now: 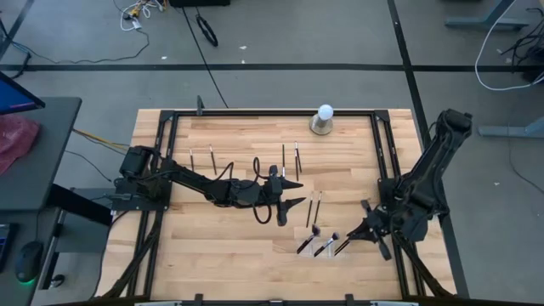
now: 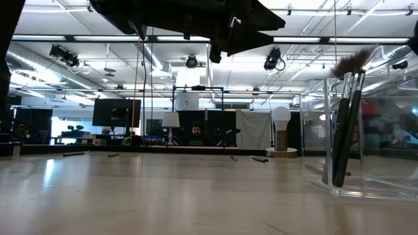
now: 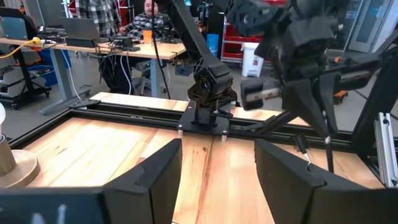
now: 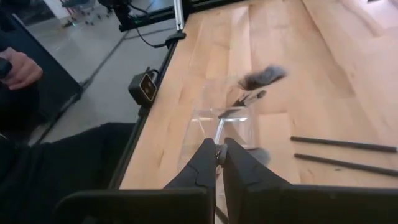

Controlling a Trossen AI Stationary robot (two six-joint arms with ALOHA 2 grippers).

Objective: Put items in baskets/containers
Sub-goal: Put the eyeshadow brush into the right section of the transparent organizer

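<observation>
The left gripper (image 1: 289, 194) is held over the middle of the table (image 1: 221, 255), its two fingers (image 3: 155, 171) spread apart with nothing between them. The right gripper (image 1: 353, 240) is held well above the table at about four o'clock, and its fingers (image 4: 202, 163) are pressed together on the thin handle of a brush (image 4: 219, 134) that reaches into the clear tray (image 1: 321, 246). The tray lies at about five o'clock, just beside that gripper, and brushes are seen leaning inside it (one fluffy tip (image 2: 353, 63) stands above the rim in the low view). Two loose brushes (image 1: 313, 208) are laid side by side near the centre, and several more (image 1: 289, 157) are scattered towards twelve o'clock. A white ball on a round base (image 1: 323, 119) is placed at the far edge.
</observation>
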